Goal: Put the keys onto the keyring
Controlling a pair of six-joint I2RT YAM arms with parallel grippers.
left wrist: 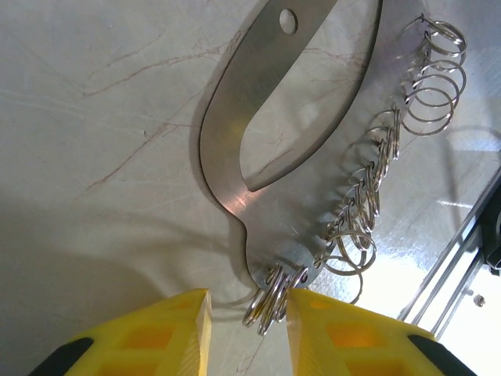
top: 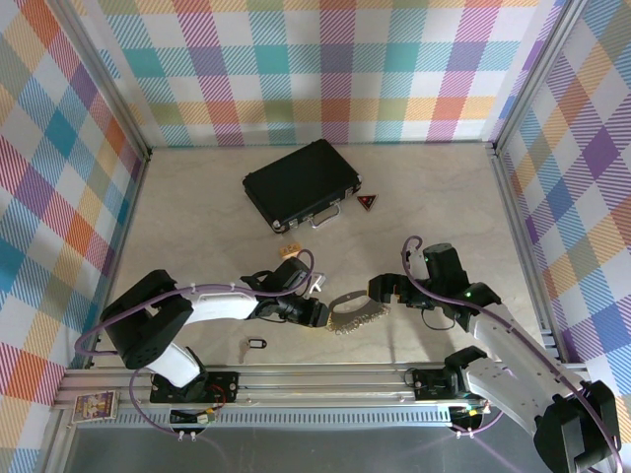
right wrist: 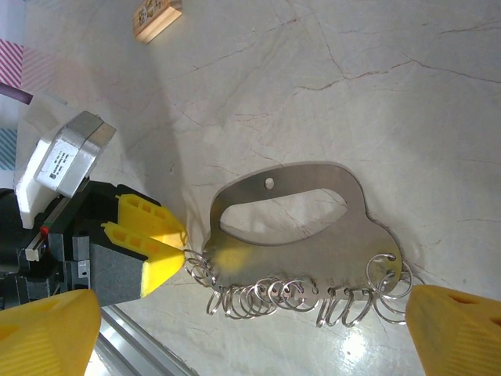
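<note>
The table [top: 197,217] under me is pale stone-look with thin brown veins. Plaid walls [top: 325,59] in many colours close it on three sides. A white sticker [right wrist: 63,162] on my left wrist carries print too small to read, and the marks on the one tan block [right wrist: 156,17] are no clearer. I count one black case [top: 301,184], one small dark triangle [top: 367,202] beside it and one key [top: 257,343] near the front rail, apart from the keyring [right wrist: 313,262]. This is a fringe of overlapping wire rings on one flat slotted plate, lying between my arms. My left jaws stand narrow around its end rings, not yet pinching. My right jaws gape wide at the other end.
</note>
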